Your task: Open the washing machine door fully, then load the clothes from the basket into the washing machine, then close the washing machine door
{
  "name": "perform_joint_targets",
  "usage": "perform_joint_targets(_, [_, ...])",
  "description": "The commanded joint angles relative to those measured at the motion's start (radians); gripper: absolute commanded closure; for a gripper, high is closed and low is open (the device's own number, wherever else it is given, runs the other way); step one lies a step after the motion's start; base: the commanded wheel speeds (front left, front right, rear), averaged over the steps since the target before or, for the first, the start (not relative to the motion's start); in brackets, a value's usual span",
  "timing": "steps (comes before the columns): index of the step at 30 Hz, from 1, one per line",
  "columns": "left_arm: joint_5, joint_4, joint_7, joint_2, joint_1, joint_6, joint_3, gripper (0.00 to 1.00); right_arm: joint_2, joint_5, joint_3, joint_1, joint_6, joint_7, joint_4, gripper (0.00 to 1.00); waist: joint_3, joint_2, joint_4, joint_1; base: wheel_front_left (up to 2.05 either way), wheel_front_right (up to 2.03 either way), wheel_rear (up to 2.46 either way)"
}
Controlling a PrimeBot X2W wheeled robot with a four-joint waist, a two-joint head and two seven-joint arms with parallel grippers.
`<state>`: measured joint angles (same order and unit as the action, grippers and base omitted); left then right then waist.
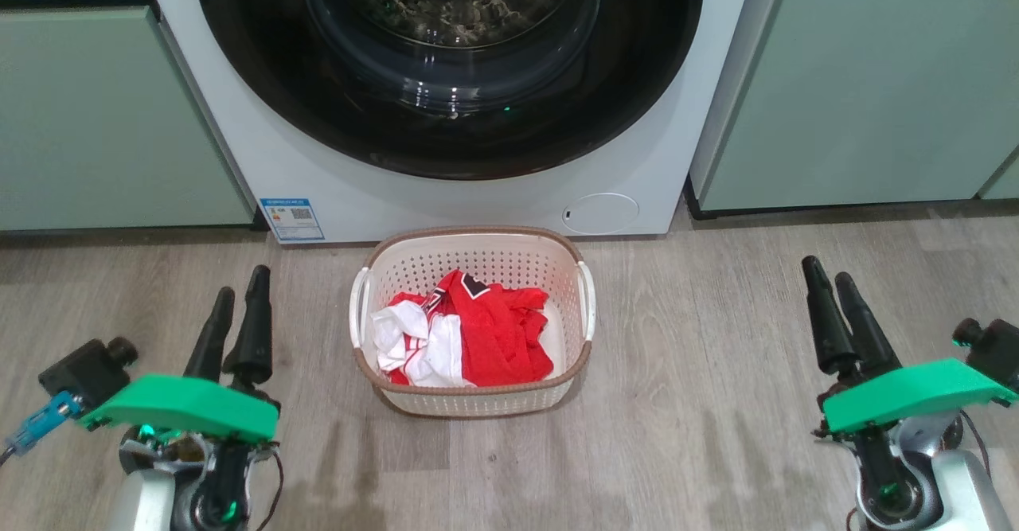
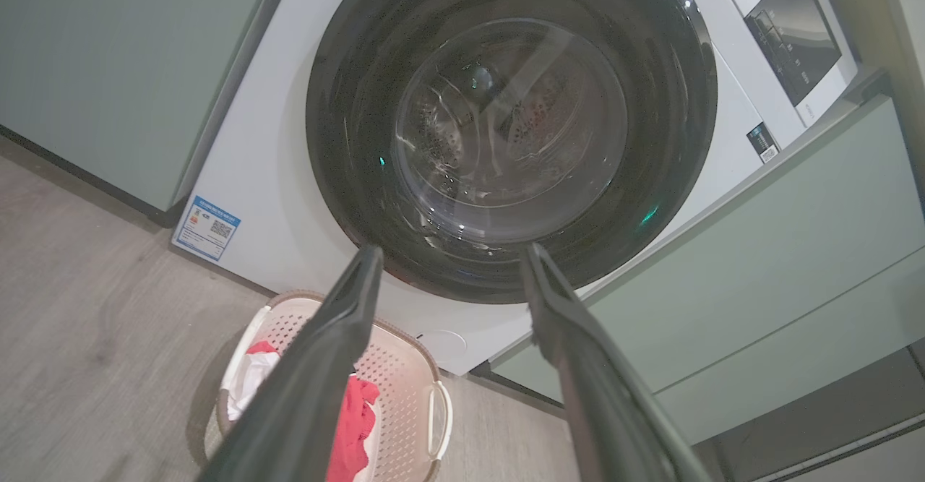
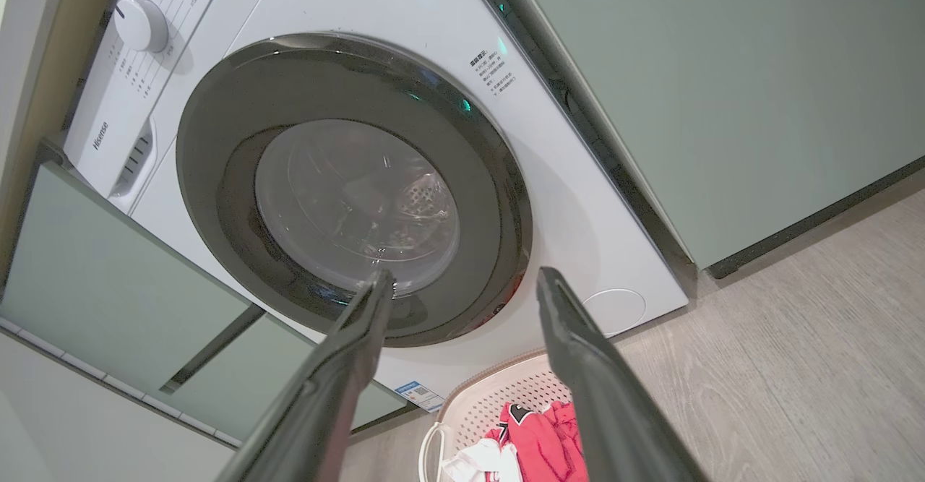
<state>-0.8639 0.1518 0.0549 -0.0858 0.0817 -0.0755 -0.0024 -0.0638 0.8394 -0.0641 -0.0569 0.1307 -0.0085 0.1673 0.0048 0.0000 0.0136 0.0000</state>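
**A:** Starting with the head view, how far along is the job?

**B:** By my reckoning, nothing is done yet. The washing machine door (image 1: 446,77) is sitting shut against the washing machine (image 1: 358,197). The clothes (image 1: 493,332) are lying bunched in the basket (image 1: 470,232), which is standing on the floor (image 1: 700,340) just in front of the machine, below the door. Opening, loading and closing are all waiting.

**A:** And the arms?

**B:** The left gripper (image 1: 243,282) and right gripper (image 1: 826,270) are hanging low, either side of the basket and well apart from it.

**A:** Left wrist view?

**B:** Its fingers (image 2: 318,366) are standing spread, holding nothing, pointing at the door's lower rim. A pale green cabinet (image 2: 108,70) is crowding the machine's side.

**A:** Right wrist view?

**B:** It's showing the same thing. The fingers (image 3: 592,366) are parted wide and empty, aiming at the door's bottom edge. A second cabinet (image 3: 723,70) is hugging that flank. I can't tell where the door is hinged, so either cabinet face may be limiting the swing. The basket is sitting lower than the rim and is probably leaving it room. Bare floor is lying open on both sides.
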Motion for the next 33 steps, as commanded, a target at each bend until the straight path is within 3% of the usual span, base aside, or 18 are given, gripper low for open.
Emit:
perform_joint_targets(1, [0.043,-0.032,0.016,-0.025,0.066,0.006,0.009,0.0,-0.011,-0.046,0.015,-0.06,0.0,-0.006,-0.042,0.0,0.002,0.0,0.0,0.0,0.0,0.0,0.0])
perform_joint_targets(33, [0.412,0.016,0.107,-0.063,0.077,0.087,-0.031,0.0,0.012,-0.444,0.05,-0.067,0.0,-0.073,-0.022,0.0,0.025,0.0,-0.013,0.0,0.0,0.0,0.0])
